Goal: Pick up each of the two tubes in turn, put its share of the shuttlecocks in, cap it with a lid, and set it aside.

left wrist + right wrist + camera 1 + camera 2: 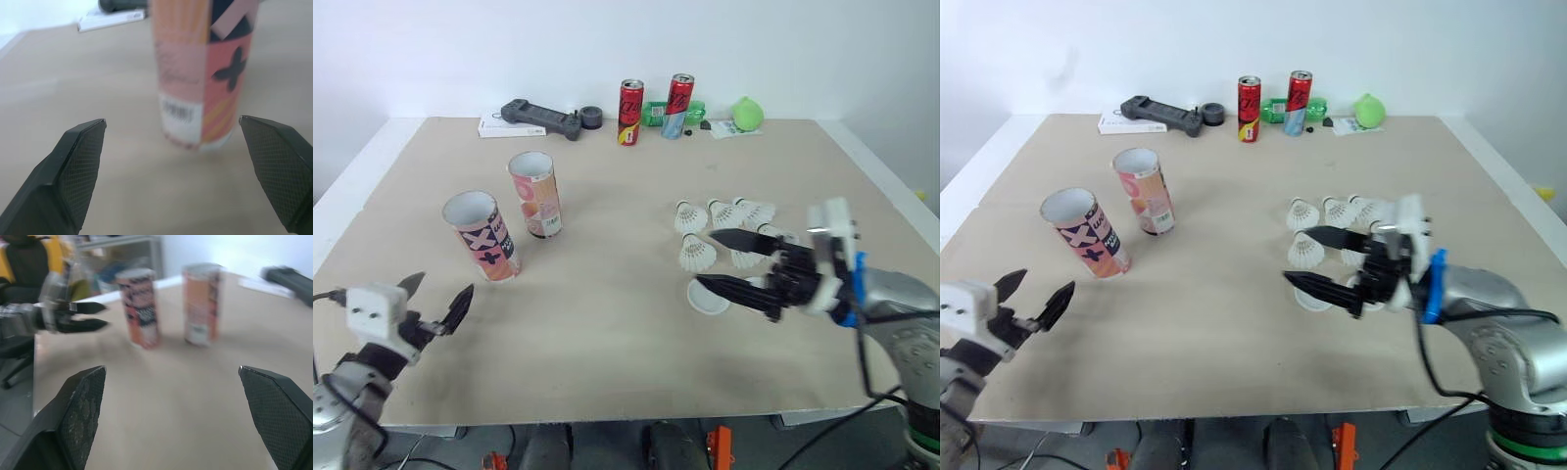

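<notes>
Two pink-and-orange patterned cardboard tubes stand upright and open-topped on the left of the beige worktop (607, 333): black-cross tube (483, 236) in front, barcode tube (535, 194) behind. White feather shuttlecocks (697, 253) are clustered on the right, with a white round lid (703, 304) just beside them. Left claw (443, 286) is released near the front edge. Right claw (702, 258) is released over the lid and shuttlecocks.

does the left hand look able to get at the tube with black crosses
Probably yes: the left hand is open and faces the tube with black crosses, with bare table between them.
</notes>
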`<move>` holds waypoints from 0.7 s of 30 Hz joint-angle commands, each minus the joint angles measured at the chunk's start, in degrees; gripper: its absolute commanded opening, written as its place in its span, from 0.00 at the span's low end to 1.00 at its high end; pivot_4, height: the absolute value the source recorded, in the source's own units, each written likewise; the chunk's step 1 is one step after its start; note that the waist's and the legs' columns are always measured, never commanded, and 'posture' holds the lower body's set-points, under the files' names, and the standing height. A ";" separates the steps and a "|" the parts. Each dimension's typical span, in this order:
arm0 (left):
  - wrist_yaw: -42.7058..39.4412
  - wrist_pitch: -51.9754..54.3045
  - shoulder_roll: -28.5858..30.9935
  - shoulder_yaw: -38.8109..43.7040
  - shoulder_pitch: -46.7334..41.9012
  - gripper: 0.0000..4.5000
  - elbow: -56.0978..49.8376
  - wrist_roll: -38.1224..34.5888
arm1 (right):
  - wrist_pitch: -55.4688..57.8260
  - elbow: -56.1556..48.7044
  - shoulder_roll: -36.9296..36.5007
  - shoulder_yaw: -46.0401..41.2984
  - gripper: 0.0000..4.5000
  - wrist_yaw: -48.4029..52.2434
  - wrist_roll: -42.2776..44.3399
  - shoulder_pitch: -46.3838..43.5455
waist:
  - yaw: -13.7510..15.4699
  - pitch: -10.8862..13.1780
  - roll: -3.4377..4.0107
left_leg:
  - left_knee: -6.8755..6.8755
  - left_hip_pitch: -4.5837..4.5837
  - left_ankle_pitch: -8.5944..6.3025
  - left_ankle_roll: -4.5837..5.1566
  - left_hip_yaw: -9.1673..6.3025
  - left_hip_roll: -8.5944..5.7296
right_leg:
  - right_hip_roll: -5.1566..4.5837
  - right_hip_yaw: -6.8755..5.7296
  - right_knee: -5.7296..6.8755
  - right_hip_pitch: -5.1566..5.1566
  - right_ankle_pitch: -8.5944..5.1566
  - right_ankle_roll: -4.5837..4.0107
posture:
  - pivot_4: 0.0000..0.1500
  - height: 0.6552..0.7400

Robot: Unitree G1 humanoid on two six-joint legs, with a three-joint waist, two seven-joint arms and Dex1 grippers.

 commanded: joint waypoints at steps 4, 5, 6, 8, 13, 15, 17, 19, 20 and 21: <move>3.23 -4.67 -1.29 -5.35 -9.87 1.00 9.90 5.15 | -3.23 -0.44 4.54 6.94 0.99 -3.55 -5.14 -4.57 | -0.02 -0.02 -0.04 | -0.01 -0.05 0.09 0.14 0.00 0.01 | 0.06 0.04 -0.02 0.04 0.15 -0.08 | 1.00 1.00; 3.23 -4.82 -1.45 -5.65 -11.16 1.00 11.30 4.98 | -3.46 -0.43 5.01 7.33 0.99 -3.74 -5.35 -4.65 | -0.05 -0.02 -0.04 | -0.02 -0.07 0.11 0.18 0.00 0.02 | 0.07 0.04 -0.02 0.11 0.18 -0.13 | 1.00 1.00; 3.29 -5.11 -1.53 -5.92 -12.38 1.00 12.70 4.94 | -3.64 -0.42 5.45 7.66 0.99 -4.00 -5.49 -4.77 | -0.06 -0.02 -0.04 | -0.04 -0.07 0.12 0.19 0.02 0.02 | 0.07 0.06 -0.02 0.09 0.18 -0.15 | 1.00 1.00; 2.90 -5.85 -1.56 -6.38 -14.66 1.00 15.81 4.80 | -3.74 -0.48 6.32 7.93 0.99 -4.46 -5.49 -4.90 | -0.06 -0.02 -0.04 | -0.12 -0.12 0.11 0.19 0.01 0.02 | 0.14 0.13 -0.01 0.03 0.18 -0.26 | 1.00 1.00; 2.26 -9.85 -0.44 -7.50 -21.45 1.00 25.81 6.31 | -3.44 -1.47 8.03 9.57 0.99 -6.17 -6.45 -4.92 | -0.07 -0.02 -0.04 | -0.14 -0.13 0.12 0.20 -0.07 0.12 | 0.36 0.21 0.00 0.02 0.17 -0.23 | 1.00 1.00; 2.19 -11.12 -0.09 -7.75 -23.87 1.00 28.61 6.77 | -3.11 -1.90 8.48 9.83 0.99 -6.83 -6.36 -4.72 | -0.07 -0.02 -0.05 | -0.13 -0.13 0.12 0.20 -0.05 0.12 | 0.37 0.25 0.00 0.02 0.18 -0.20 | 1.00 1.00; 1.94 -12.26 0.05 -7.97 -25.20 1.00 30.39 7.09 | -2.85 -2.20 8.77 9.81 0.99 -7.41 -6.16 -4.49 | -0.07 -0.02 -0.05 | -0.11 -0.13 0.12 0.20 -0.05 0.12 | 0.38 0.26 0.00 0.02 0.20 -0.16 | 1.00 1.00; 1.87 -13.04 -0.13 -7.85 -25.77 0.91 31.33 7.04 | -2.74 -2.55 8.94 9.83 1.00 -7.85 -6.09 -4.22 | -0.07 -0.02 -0.05 | -0.12 -0.13 0.12 0.20 -0.03 0.12 | 0.37 0.29 0.00 0.02 0.21 -0.17 | 1.00 1.00; 1.93 -13.37 -0.29 -7.69 -25.85 0.89 31.53 6.94 | -2.71 -2.69 8.96 9.83 1.00 -7.98 -6.06 -4.11 | -0.08 -0.02 -0.05 | -0.12 -0.13 0.12 0.20 -0.03 0.12 | 0.37 0.29 0.00 0.02 0.21 -0.17 | 1.00 1.00; 1.73 -13.57 -0.23 -7.79 -25.76 0.83 31.58 7.03 | -2.69 -2.86 9.00 9.77 1.00 -8.15 -6.00 -3.89 | -0.08 -0.02 -0.05 | -0.13 -0.13 0.12 0.20 -0.02 0.12 | 0.37 0.31 0.00 0.02 0.21 -0.19 | 1.00 1.00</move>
